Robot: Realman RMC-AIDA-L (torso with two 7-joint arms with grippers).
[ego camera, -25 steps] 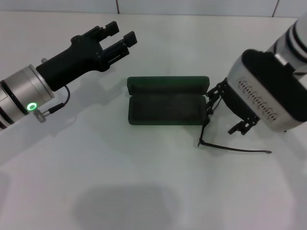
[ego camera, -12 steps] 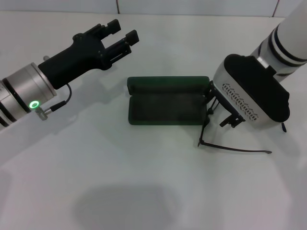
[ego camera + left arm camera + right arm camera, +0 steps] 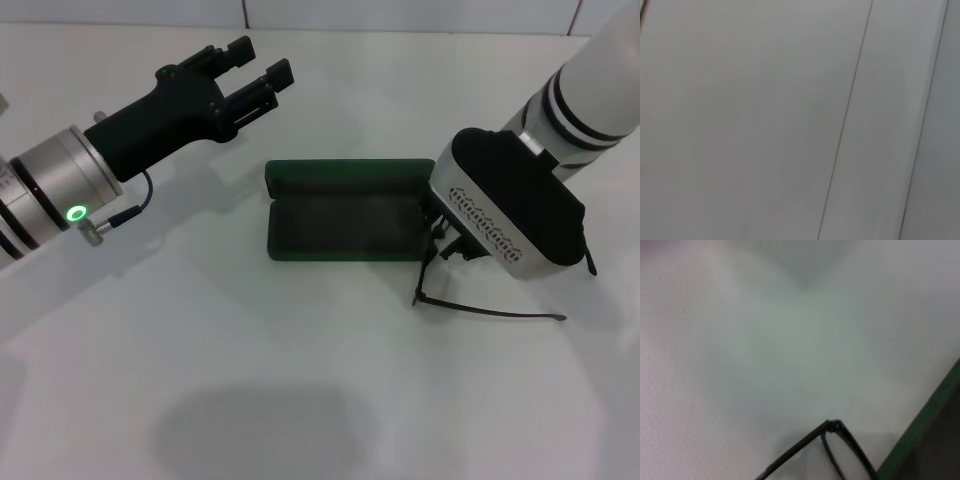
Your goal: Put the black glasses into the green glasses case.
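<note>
The green glasses case (image 3: 345,226) lies open in the middle of the white table, lid tipped back. The black glasses (image 3: 480,311) lie on the table just off the case's right end, one temple arm stretched out to the right; their front is partly hidden under my right arm. My right gripper (image 3: 447,243) hangs low over the glasses' front, next to the case's right end. The right wrist view shows a frame corner of the glasses (image 3: 832,432) and the green case's edge (image 3: 920,430). My left gripper (image 3: 258,68) is open and empty, raised beyond the case's far left corner.
The white table (image 3: 300,380) is bare in front of the case. The left wrist view shows only a pale surface with thin seams (image 3: 845,125).
My right arm has swung left and lower, so its wrist body now covers the glasses' front beside the case. The left arm has barely shifted. Glasses and case have not moved.
</note>
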